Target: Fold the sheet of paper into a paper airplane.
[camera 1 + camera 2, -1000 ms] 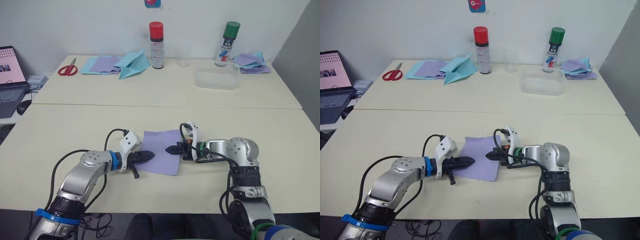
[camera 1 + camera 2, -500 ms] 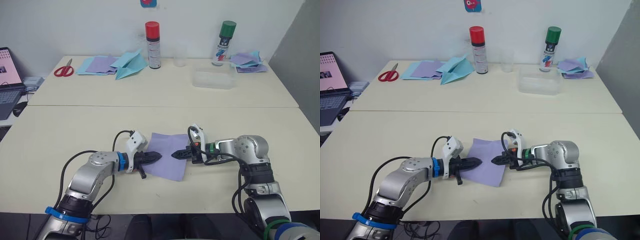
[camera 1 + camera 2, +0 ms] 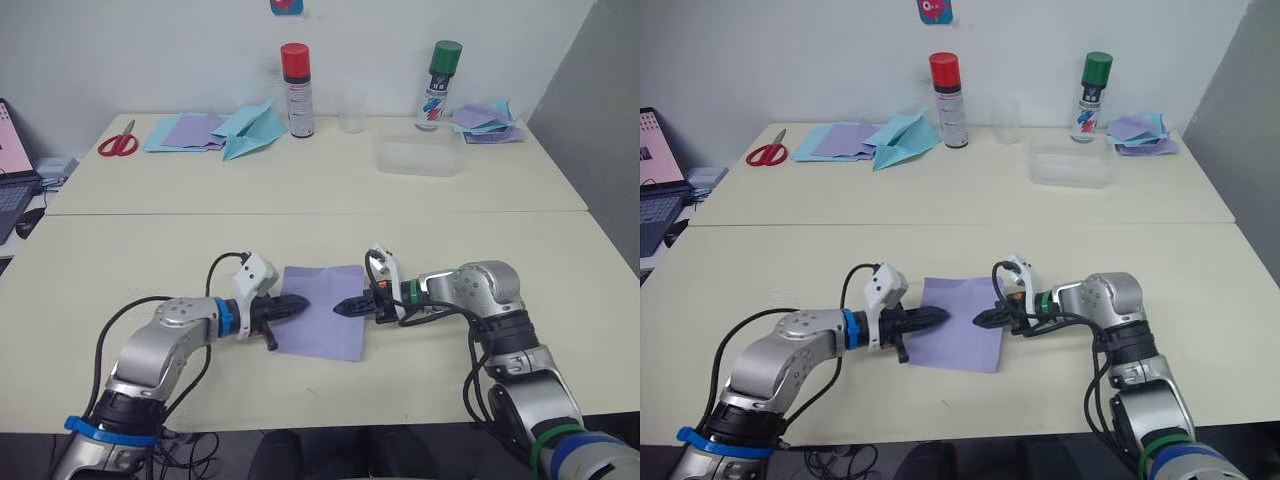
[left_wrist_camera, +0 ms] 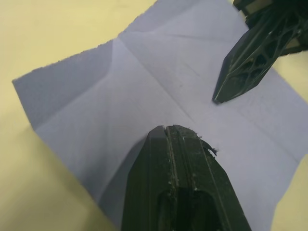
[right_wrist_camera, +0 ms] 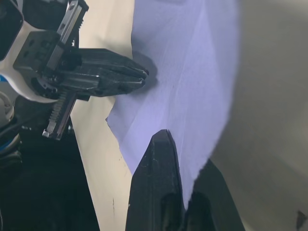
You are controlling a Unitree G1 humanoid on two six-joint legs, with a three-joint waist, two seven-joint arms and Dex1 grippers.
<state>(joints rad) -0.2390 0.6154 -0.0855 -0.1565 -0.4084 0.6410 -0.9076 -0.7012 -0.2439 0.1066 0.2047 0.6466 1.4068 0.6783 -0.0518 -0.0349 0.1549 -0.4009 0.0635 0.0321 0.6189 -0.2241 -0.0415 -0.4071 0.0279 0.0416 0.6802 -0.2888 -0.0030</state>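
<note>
The sheet of paper (image 3: 322, 312) is a lavender rectangle with creases, lying flat on the near table between my two arms. My left gripper (image 3: 302, 302) is shut, its tip just above the sheet's left part; the left wrist view shows that tip (image 4: 166, 129) over the creased sheet (image 4: 120, 96). My right gripper (image 3: 340, 307) reaches in from the right. In its wrist view the sheet's edge (image 5: 192, 120) runs down between its two fingers (image 5: 159, 183), which are closed on it. The two tips point at each other, a short gap apart.
On the far table stand a light-blue paper airplane (image 3: 247, 125), red scissors (image 3: 117, 145), a red-capped can (image 3: 295, 88), a green-capped can (image 3: 439, 82), a clear cup (image 3: 350, 112), a clear plastic box (image 3: 420, 157), and paper piles (image 3: 185, 130) (image 3: 482, 118). A laptop (image 3: 8, 175) is at the left.
The camera view has shifted. Both grippers stay at the sheet, tips facing each other, and the sheet lies as before.
</note>
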